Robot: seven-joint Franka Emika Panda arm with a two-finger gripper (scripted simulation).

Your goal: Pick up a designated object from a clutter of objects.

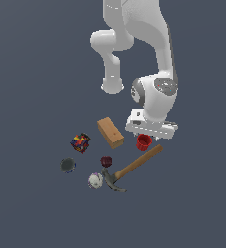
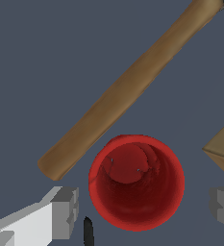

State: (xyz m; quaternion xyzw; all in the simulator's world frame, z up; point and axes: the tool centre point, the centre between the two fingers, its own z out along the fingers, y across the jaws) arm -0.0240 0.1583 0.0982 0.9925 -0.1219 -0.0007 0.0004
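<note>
While the tool (image 2: 144,209) hangs with fingers (image 2: 65,211) spread either side of the red cup (image 2: 136,181), nothing is gripped. Cup stands upright on the surface (image 1: 32,208), centre right of the exterior frame, between wooden block (image 1: 110,132) and hammer handle (image 1: 139,161). Step: pre-grasp. Next, probably: descend, close without nudging the handle.

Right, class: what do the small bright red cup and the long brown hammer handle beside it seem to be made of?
Small bright red cup: probably plastic, given its uniform saturated red and smooth wall with a soft sheen. Long brown hammer handle: apparently wood, matte brown with faint lengthwise streaks like grain. Both are simulator renders, so only a guess.
</note>
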